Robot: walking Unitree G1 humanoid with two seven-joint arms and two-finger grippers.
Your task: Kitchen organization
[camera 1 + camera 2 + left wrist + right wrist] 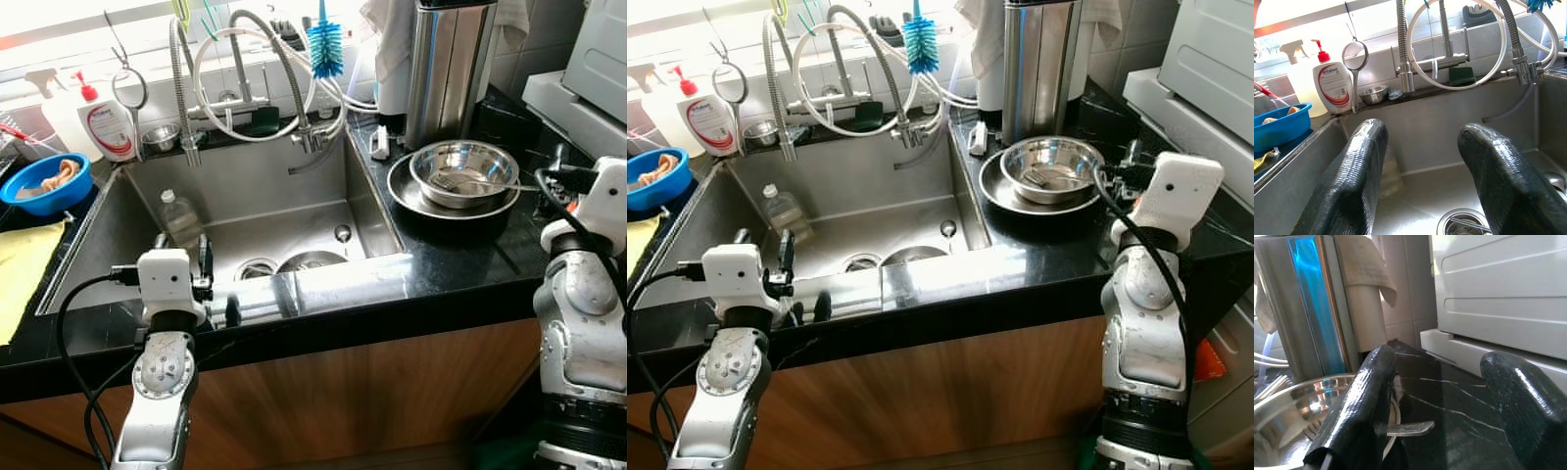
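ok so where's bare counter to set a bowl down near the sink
Free: the black counter between the steel bowl and the front edge, beside the right tool. Crowded: the ledge behind the sink, with faucet hoses and soap bottle.

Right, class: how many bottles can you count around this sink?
3: a pump soap bottle and a spray bottle on the ledge behind the sink's left corner, and a clear plastic bottle standing inside the sink. Others may be hidden.

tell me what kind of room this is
A home kitchen, most likely: a stainless steel sink set in a black countertop, a dish brush by the tap, and steel bowls stacked beside it.
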